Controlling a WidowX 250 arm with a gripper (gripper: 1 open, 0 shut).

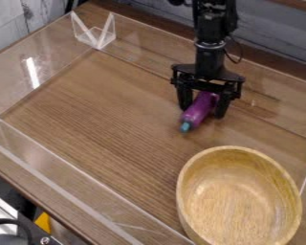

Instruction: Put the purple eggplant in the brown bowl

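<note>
On wooden tabletop, purple eggplant lies between the wide-spread gripper fingers.

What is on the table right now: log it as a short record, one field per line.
surface: wooden table with clear walls
eggplant: purple eggplant lying on the table, teal stem end toward the camera
bowl: brown bowl, empty, upright, in front of the eggplant, apart from it
gripper: gripper pointing down, open, fingers either side of the eggplant
task state: eggplant not yet in the bowl
</note>
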